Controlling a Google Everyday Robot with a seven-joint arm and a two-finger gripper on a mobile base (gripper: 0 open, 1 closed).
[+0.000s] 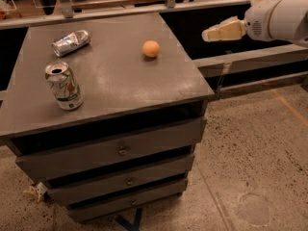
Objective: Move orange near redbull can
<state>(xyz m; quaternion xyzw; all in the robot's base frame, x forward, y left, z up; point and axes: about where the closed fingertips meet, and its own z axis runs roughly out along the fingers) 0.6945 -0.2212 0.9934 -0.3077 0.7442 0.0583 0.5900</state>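
The orange [151,48] sits on the grey cabinet top [115,76], toward its back right. The redbull can [71,42], slim, silver and crumpled, lies on its side at the back left of the top. My gripper [208,34] is in the air to the right of the cabinet, beyond its right edge, at about the orange's height in the picture and pointing left toward it. It holds nothing and touches nothing.
A wider white can [64,86] with green and red markings stands upright at the front left of the top. The cabinet has three drawers [120,150] below. A rail and dark shelf [250,61] run behind and to the right. Speckled floor lies at the right.
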